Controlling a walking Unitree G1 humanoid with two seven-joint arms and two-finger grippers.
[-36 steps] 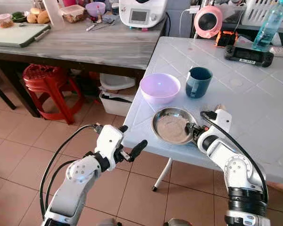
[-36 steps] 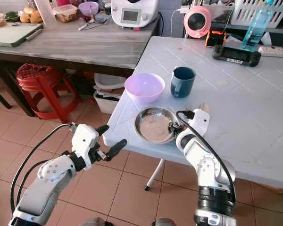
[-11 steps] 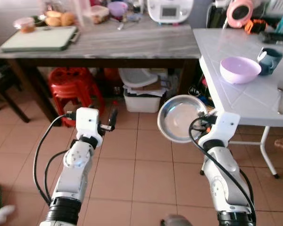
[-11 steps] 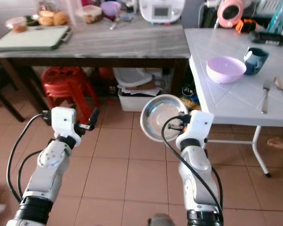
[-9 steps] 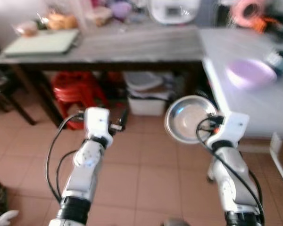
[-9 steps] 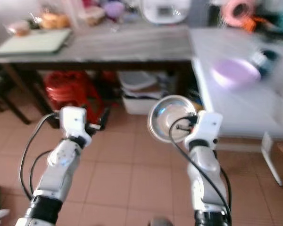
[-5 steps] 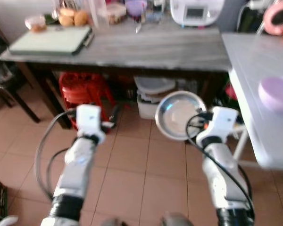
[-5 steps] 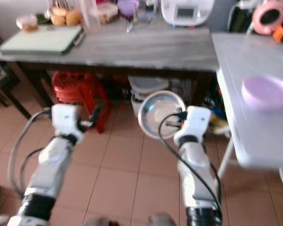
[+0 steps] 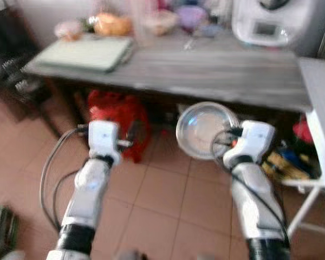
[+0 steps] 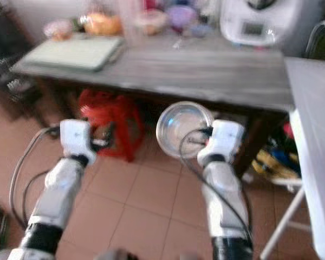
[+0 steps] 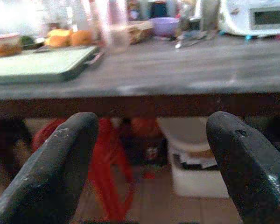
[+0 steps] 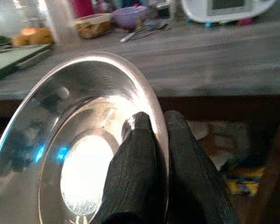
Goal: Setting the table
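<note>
- Steel, shiny and shallow: the metal plate (image 12: 79, 144) is pinched by its rim in the right pincer (image 12: 151, 135), one finger inside the dish and one behind it, held up on edge in front of the robot and well off any surface
- A few seconds ago this plate lay flat on the white desk (image 9: 320, 108) beside a lilac bowl and a blue mug; now it is in the air, and only the corner of that desk shows at the right edge of the head views
- The left pincer (image 11: 151, 154) has its fingers wide apart with nothing between them, stretched forward at about the same height as the right one
- Below both arms lies the brown tiled floor (image 9: 157, 200); the head pictures are blurred, which suits a robot that is walking or turning
- Just beyond, a red stool (image 9: 116, 116) stands under the long grey desk (image 9: 206, 67), which now lies squarely ahead, whereas earlier it was off to the left
- On that far desk sit a green cutting board (image 9: 81, 51), some bread and containers, and a white appliance (image 9: 268, 24)
- My reading: the plate is being carried away from the white desk toward the grey one, so the setting-down is not yet done and the grip on the rim must hold until then
</note>
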